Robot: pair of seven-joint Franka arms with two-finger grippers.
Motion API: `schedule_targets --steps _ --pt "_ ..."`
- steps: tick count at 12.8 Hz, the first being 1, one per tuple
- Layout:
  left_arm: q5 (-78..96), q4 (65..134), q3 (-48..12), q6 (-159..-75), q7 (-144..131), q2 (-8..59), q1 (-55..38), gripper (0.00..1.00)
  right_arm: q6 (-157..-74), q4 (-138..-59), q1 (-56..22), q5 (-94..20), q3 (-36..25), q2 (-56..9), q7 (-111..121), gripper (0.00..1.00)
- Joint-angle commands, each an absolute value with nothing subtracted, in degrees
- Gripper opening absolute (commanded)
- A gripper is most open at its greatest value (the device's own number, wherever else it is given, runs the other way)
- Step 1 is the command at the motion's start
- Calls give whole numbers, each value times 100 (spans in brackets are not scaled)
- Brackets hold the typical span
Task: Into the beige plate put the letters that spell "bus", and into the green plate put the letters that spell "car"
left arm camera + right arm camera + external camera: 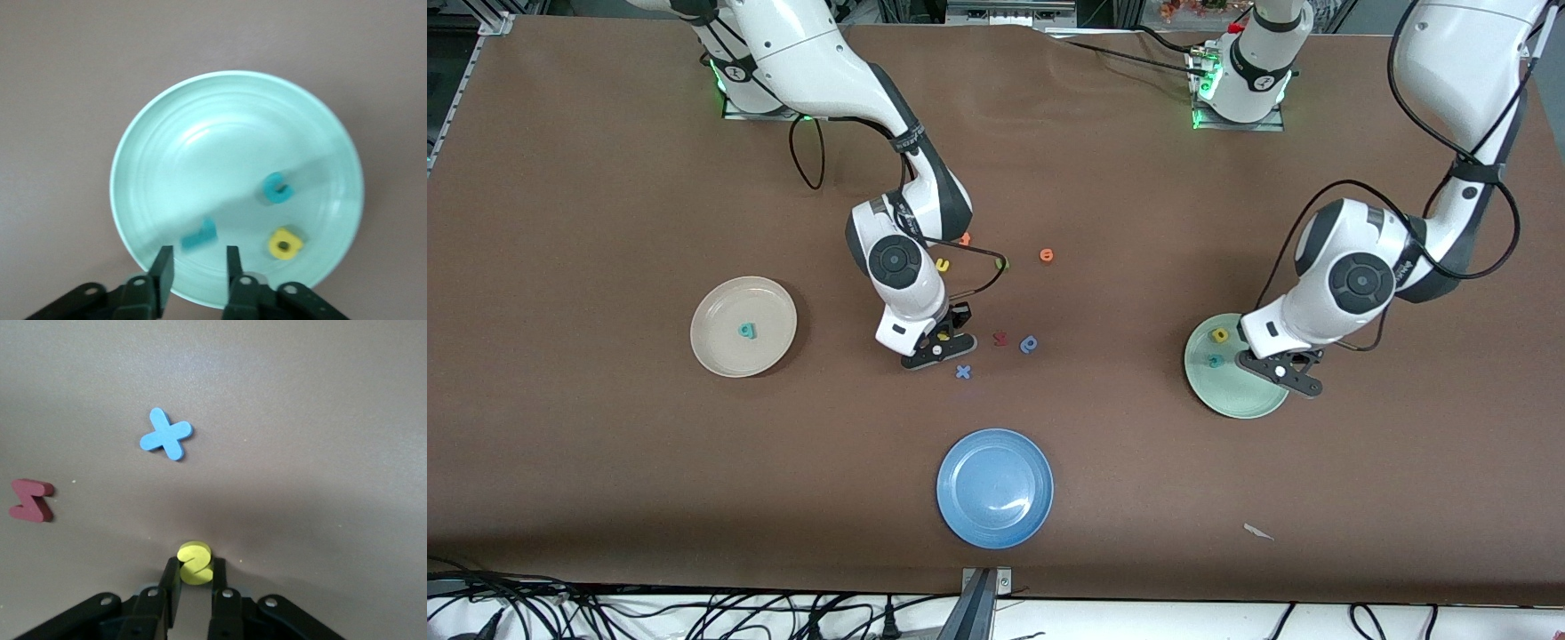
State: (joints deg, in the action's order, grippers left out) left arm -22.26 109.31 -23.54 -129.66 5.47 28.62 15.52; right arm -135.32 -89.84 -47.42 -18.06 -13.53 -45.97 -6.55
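My right gripper (938, 347) is low at the table's middle, shut on the yellow s (195, 563), which sits pinched between its fingertips (172, 577). My left gripper (197, 267) hangs open over the green plate (200, 147). The teal r (199, 235) is just past its fingertips, free of them and blurred. A teal c (277, 189) and a yellow a (285, 243) lie in that plate. The beige plate (720, 347) toward the right arm's end holds the teal b (747, 331). A yellow u (942, 264) lies on the table beside the right arm's wrist.
A blue x (963, 372), a dark red letter (1000, 338) and a blue bowl-shaped letter (1029, 344) lie beside the right gripper. A green u (1002, 263) and two orange letters lie farther from the front camera. A blue plate (969, 516) sits nearest it.
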Motion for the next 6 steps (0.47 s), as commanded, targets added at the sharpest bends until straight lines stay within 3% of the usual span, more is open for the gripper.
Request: schedule_targets --steps 1,4,6 --pt "-2365 10714 -2504 -12876 554 2901 1503 100 -13317 -8623 -4659 -1986 -1353 -4756 -589 9" --pt "-2049 10618 -2899 -12036 536 2226 1529 100 -12710 -8604 -4333 -1890 -1545 -4431 -344 8" --pt "-1497 10041 -3040 -10861 519 1935 1521 100 -12281 -8928 -4342 -1872 -1958 -4063 -64 8"
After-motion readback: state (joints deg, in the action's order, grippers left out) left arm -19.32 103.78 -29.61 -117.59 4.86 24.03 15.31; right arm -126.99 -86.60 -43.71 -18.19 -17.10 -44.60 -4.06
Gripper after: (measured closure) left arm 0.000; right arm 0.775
